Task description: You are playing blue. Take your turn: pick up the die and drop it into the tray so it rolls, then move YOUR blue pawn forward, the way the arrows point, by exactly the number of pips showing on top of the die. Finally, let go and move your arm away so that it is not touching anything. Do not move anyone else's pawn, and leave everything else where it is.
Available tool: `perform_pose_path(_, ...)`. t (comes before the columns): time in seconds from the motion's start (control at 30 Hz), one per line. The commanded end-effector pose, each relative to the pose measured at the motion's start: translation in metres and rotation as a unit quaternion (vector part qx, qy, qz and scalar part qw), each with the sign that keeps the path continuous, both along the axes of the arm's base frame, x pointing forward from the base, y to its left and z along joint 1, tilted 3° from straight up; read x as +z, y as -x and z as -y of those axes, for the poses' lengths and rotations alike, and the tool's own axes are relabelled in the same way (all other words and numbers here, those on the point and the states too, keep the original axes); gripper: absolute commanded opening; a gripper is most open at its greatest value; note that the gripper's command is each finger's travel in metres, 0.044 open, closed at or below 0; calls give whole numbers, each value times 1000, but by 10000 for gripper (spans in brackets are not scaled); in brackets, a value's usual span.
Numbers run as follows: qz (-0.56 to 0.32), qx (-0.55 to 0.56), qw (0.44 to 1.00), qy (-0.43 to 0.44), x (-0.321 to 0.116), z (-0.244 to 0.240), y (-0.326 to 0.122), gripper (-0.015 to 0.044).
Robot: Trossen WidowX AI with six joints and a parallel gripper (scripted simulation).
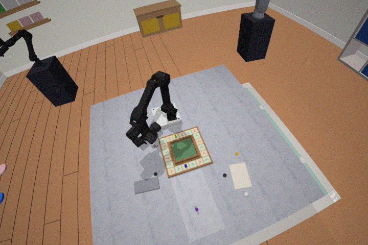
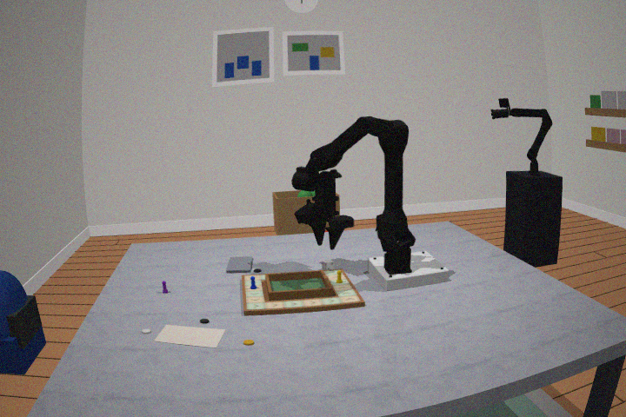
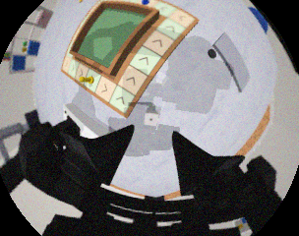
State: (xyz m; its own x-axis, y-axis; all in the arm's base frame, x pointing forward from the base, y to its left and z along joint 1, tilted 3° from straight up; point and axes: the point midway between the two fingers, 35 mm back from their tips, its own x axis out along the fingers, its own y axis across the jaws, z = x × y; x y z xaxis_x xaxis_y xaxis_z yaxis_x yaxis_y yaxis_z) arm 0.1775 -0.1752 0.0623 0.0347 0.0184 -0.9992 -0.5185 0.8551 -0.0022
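My gripper [image 2: 325, 246] [image 3: 153, 131] is partly open and empty. It points down above the table, over the die. The white die [image 3: 150, 119] [image 2: 327, 265] lies on the table just off a board corner, one pip showing on top; in the top view the gripper mostly hides it. The blue pawn [image 1: 185, 165] [image 2: 253, 283] [image 3: 146, 2] stands upright on the board [image 2: 303, 310], on the side away from the arm base. The wooden tray [image 2: 301, 294] [image 3: 135, 45] with green floor in the board's middle is empty.
The yellow pawn [image 1: 175, 136] [image 2: 339, 276] [image 3: 87, 80] stands on the board's side near the arm base. A grey slab [image 1: 146, 185] [image 2: 239, 264], dark discs, a purple pawn [image 1: 196, 209] [image 2: 164, 287] and a cream card [image 1: 240, 175] [image 2: 189, 335] lie around the board.
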Motion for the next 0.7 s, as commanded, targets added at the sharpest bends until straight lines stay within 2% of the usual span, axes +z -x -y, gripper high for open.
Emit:
perform_pose_path(0.0,-9,0,1000,-6,-10,-2,3,275)
perform_pose_path(0.67,-9,0,1000,-6,-44,-4,1,275)
